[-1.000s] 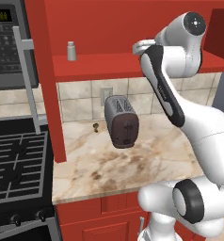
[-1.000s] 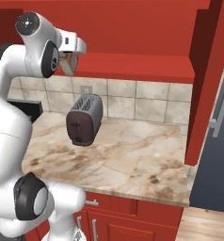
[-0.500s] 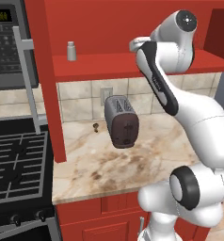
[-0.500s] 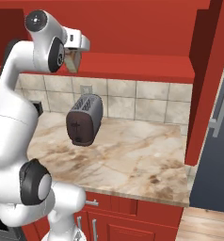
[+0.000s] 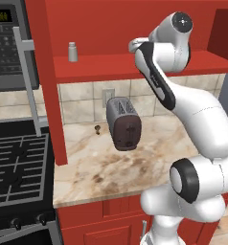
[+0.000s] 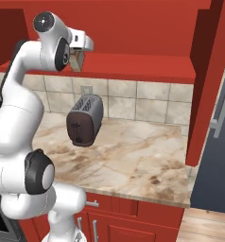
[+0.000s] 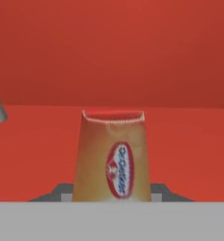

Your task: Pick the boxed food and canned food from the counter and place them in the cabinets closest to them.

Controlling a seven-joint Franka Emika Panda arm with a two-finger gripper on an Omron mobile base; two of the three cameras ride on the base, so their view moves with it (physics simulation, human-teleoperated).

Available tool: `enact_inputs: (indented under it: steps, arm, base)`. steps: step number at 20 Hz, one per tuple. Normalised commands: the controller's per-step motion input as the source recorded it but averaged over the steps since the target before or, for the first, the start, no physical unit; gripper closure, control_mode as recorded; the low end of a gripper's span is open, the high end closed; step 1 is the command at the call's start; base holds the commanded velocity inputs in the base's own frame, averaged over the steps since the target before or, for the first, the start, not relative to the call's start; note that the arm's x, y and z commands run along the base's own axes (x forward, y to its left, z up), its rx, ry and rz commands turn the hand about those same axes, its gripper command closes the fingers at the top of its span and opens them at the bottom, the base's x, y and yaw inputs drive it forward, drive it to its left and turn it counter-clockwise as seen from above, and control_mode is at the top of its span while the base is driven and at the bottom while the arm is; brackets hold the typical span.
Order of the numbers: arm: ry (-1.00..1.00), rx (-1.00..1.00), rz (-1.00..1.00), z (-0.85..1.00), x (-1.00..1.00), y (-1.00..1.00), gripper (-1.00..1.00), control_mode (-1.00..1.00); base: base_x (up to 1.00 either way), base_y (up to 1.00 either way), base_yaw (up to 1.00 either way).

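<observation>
a: start close in. what is the gripper [image 7: 112, 197] doing?

b: in the hand view its two dark finger tips sit either side of the small narrow tan box with a reddish end and an oval label [image 7: 113, 157], the boxed food. the jaws pinch it by its sides.

a: and where is that box in the kitchen?

b: up in the air at shelf height. in the right base view the tan box [image 6: 77, 60] hangs under the white hand [image 6: 78, 51], in front of the edge of the open glossy red shelf of the wall cabinets [image 6: 133, 66]. whether it touches the shelf, i cannot tell.

a: which way does it point?

b: its long axis runs across the gripper's line. the reddish end points up in the hand view; the paler part is between the jaws. from the right base view it looks roughly upright, a little tilted.

a: so which step is this?

b: i judge it the placing of the boxed food: grasped, lifted off the beige marbled stone counter [image 5: 135, 167], not yet set down.

a: next move?

b: carry it in over the shelf, settle it flat, then spread the jaws. keep away from the small grey shaker [image 5: 73, 51] farther along the shelf. the dark two-slot toaster [image 5: 123, 123] stands below, well apart.
</observation>
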Motion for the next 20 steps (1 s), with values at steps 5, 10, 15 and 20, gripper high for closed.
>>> enact_inputs:
  steps: [5,10,15,20]
  arm:
    - [0.00,0.00,0.00,-0.01,0.50,0.04,1.00,-1.00]
    - [0.00,0.00,0.00,0.00,0.57,0.06,1.00,-1.00]
    - [0.00,0.00,0.00,0.00,0.55,0.06,1.00,-1.00]
    - [0.00,0.00,0.00,0.00,0.48,0.06,1.00,-1.00]
  base:
    - [0.00,0.00,0.00]
    - [0.00,0.00,0.00]
    - [0.00,0.00,0.00]
    - [0.00,0.00,0.00]
